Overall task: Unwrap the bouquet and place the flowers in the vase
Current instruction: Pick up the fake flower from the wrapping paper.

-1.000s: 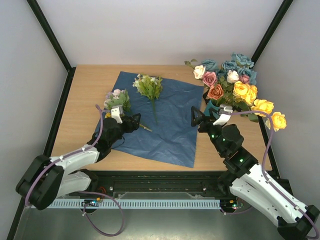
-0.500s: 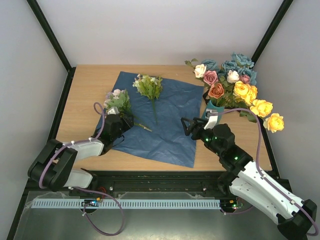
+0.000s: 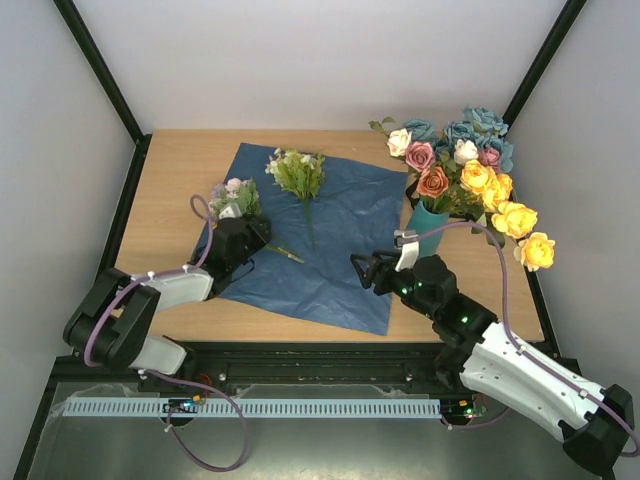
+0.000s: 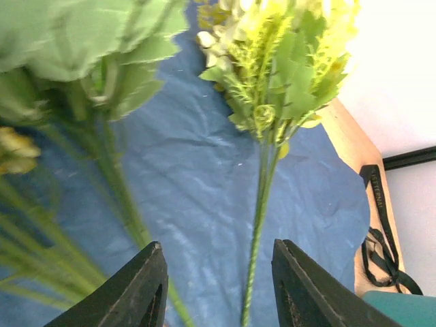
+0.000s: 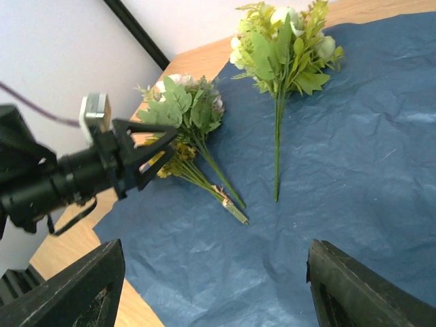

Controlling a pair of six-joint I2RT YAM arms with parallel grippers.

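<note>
Two bunches aren't in the vase (image 3: 428, 226) yet, and the rest looks sorted. The blue paper (image 3: 340, 270) is spread flat on the desk (image 3: 170, 180). The teal vase stands just off its right edge, already stuffed with roses (image 3: 462, 168) in blue, pink, orange, yellow and white.

On the paper there's a green sprig (image 3: 298, 172) near the far middle, with its single stem pointing back toward the arms. There's also a mixed bunch (image 3: 235, 200) at the paper's left edge, stems fanning in toward the middle.

The left claw (image 4: 216, 244) is right at that mixed bunch, jaws partway apart, with nothing pinched between them as far as I can see. Its own camera has the stems blurry and very close, running down toward the gap. The right claw (image 5: 212, 257) hovers over the near right part of the paper, jaws wide and empty.

My guess on handling is that fake stems like these weigh next to nothing. They're probably wire-stiff in the stalk and floppy at the leaves and blooms. I'd pinch low on the bundled stalks, below the leaves, since a grab at the heads would likely squash them or slip off. The stalks lie flat on soft paper, so snagging the sheet along with them is a real risk. That vase looks top-heavy too, so go in gently.
</note>
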